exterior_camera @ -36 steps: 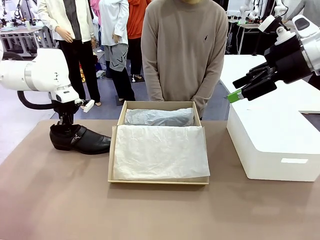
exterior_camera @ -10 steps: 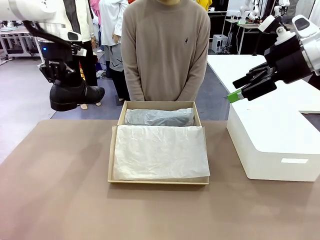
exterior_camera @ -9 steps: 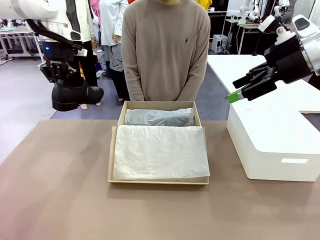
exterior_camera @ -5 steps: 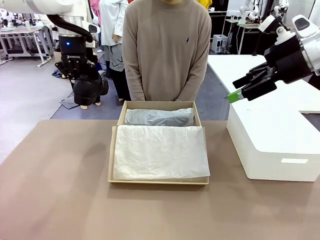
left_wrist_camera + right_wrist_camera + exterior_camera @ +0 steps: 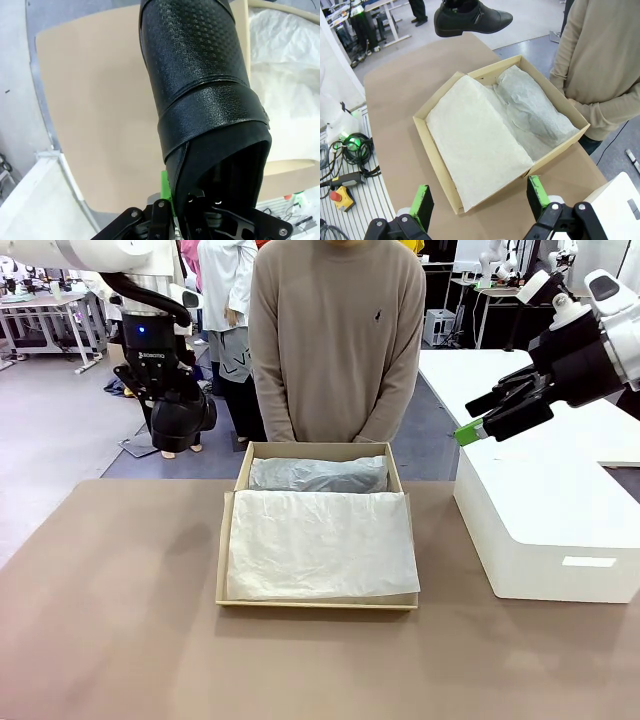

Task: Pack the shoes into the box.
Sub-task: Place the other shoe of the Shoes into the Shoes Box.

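1. Left end effector [image 5: 158,380] is clamped on the collar of a glossy black leather dress shoe [image 5: 182,423], held aloft past the far-left edge of the brown bench [image 5: 100,620].
2. Tan cardboard shoebox [image 5: 228,540], lined with white tissue, sits at 4 o'clock from the shoe, well apart.
3. Shoe's long axis looks roughly 6–12. Grey tissue bundle [image 5: 318,475] along the box's far wall runs 9–3, so a turn is likely needed.
4. Right end effector [image 5: 476,418] is open and empty, at the box's 2 o'clock.

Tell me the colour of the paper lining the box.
White tissue paper, crinkled; it shows best in the front view.

left hand [image 5: 168,400] raised, clamped (pointing down); right hand [image 5: 480,417] spread wide
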